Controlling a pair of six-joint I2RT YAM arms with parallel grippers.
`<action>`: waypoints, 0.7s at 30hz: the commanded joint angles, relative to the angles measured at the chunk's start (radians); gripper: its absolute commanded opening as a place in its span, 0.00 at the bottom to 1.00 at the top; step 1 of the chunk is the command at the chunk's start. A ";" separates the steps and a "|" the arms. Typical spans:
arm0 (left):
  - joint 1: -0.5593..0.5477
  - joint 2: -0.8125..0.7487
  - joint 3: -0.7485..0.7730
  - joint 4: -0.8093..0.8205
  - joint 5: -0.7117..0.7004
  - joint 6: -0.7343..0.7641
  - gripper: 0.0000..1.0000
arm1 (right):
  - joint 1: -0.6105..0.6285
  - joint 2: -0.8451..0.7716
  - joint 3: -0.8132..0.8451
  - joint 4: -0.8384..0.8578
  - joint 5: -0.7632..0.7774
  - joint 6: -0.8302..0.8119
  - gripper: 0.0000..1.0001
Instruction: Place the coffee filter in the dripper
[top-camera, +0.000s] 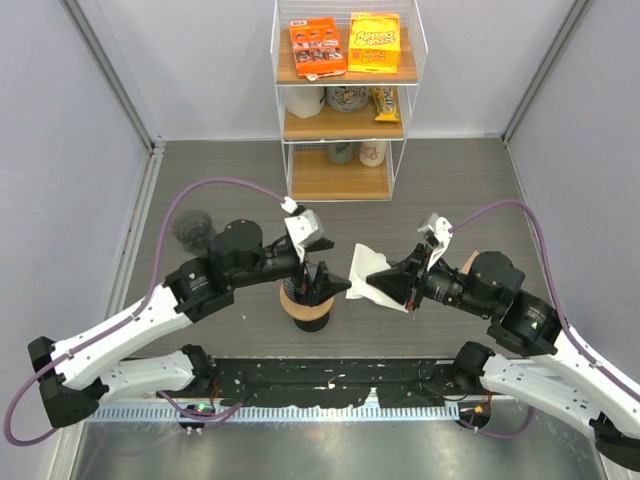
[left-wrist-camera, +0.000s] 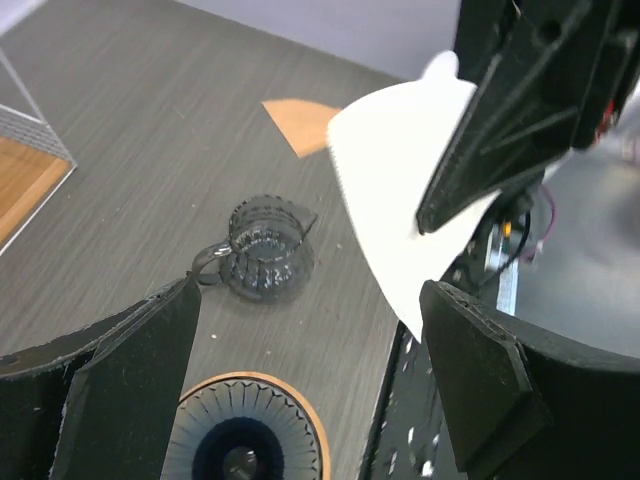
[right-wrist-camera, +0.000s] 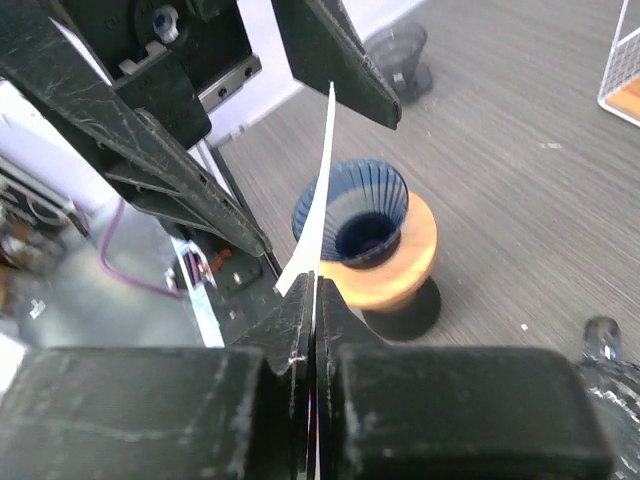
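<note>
Near the table's (top-camera: 220, 170) front edge, the left gripper (top-camera: 316, 282) gapes wide over the dripper (right-wrist-camera: 352, 203), half hiding it from above. Just to its right, the right gripper (top-camera: 384, 289) pinches the paper coffee filter (top-camera: 367, 271) aloft, clear of the dripper. Farther off, a glass server (left-wrist-camera: 264, 251) stands, hidden from above by the right arm.

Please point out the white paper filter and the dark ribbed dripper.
White paper coffee filter (left-wrist-camera: 395, 190): left wrist view, flat middle.
Dark ribbed dripper on wooden ring (right-wrist-camera: 370, 195): right wrist view, inner wall.
</note>
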 joint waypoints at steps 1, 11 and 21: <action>0.008 -0.062 -0.062 0.212 -0.113 -0.255 1.00 | 0.004 -0.036 -0.080 0.300 0.071 0.154 0.05; 0.010 -0.025 -0.082 0.282 0.081 -0.323 0.97 | 0.004 0.031 -0.190 0.678 0.083 0.329 0.05; 0.018 -0.010 -0.112 0.344 0.084 -0.334 0.71 | 0.005 0.023 -0.189 0.664 0.068 0.309 0.05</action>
